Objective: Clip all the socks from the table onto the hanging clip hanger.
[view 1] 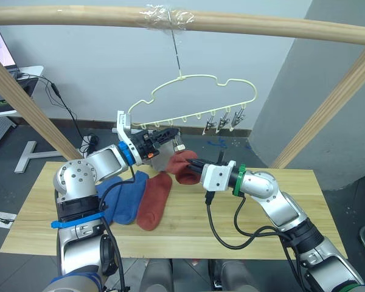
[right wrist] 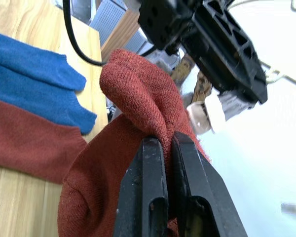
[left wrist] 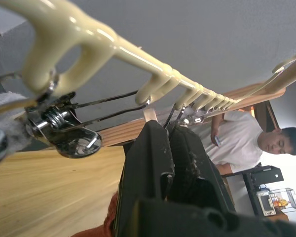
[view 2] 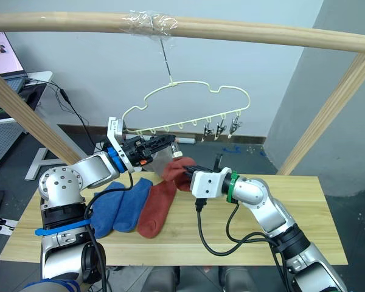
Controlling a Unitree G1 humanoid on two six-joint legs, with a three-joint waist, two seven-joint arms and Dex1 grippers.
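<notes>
**Right claw has red sock, left claw at the clips**

Table (view 1: 280, 210): two blue socks (view 1: 125, 194) and one rust-red sock (view 1: 155, 201) lying flat. Right gripper (view 1: 190, 165) clamped tight on second rust-red sock (view 1: 181, 165), lifted off the wood. Left gripper (view 1: 170, 132) fingers pressed together, holding something small, just under the clip hanger (view 1: 198, 100) bottom bar. Hanger hangs from the wooden rail (view 1: 261, 25).

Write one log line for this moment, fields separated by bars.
right pincer: shut on rust-red sock, lifted | left pincer: shut, near clip hanger | table: two blue socks, one red sock
</notes>
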